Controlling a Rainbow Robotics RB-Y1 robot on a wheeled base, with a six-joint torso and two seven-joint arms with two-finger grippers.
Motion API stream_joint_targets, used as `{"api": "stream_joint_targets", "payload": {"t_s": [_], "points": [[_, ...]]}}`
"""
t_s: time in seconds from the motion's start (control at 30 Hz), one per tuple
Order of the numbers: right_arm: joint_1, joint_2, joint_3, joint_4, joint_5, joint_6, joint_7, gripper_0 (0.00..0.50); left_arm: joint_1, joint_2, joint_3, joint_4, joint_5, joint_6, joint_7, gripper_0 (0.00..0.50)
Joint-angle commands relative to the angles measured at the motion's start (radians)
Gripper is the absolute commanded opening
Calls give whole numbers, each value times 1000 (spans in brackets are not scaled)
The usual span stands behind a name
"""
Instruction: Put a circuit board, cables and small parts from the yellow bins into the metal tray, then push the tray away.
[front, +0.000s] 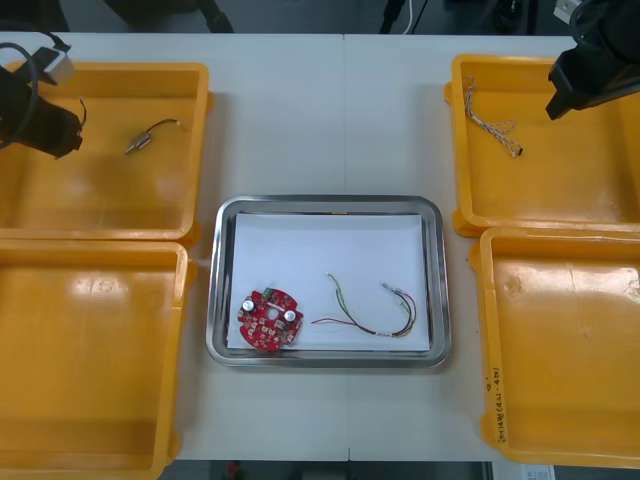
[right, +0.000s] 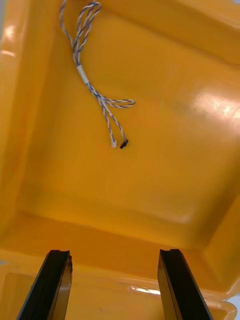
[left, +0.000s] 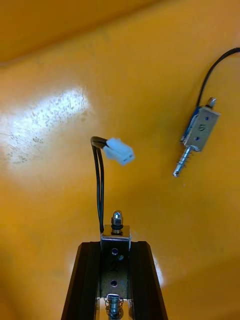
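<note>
Extends the left arm in from the far left edge of the front view, dark wrist angled inward, left claw pointing toward the middle. Clamps that claw on a small metal part: black fingers parallel, apart only by the part's width, tips level, the part's capped end poking out just past them. Extends the right arm in from the far right corner, bulky wrist tilted down and inward, right claw at its lower end. Holds the right claw spread wide, fingers standing well apart in the wrist view, gripping nothing.
</note>
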Motion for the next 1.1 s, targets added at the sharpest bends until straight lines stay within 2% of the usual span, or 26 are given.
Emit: {"api": "stream_joint_targets", "payload": {"t_s": [0.03,0.43,0.73,0.83,0.93,1.1], "points": [[-93,32,-31,68,51,-86,-25,500,45,74,44,-150,-12,64,59,0],[-150,90,-31,281,81,-339,-16,500,199,91,83,-570,-4,305,359,0],[-158,108,-26,426,67,-445,24,500,286,88,87,-816,23,415,566,0],[-158,113,-26,456,64,-467,41,500,292,86,86,-880,57,458,658,0],[-158,113,-26,489,63,-497,57,500,291,78,67,-947,59,509,737,0],[-158,113,-26,545,58,-560,78,500,291,69,8,-1036,57,526,878,0]]}}
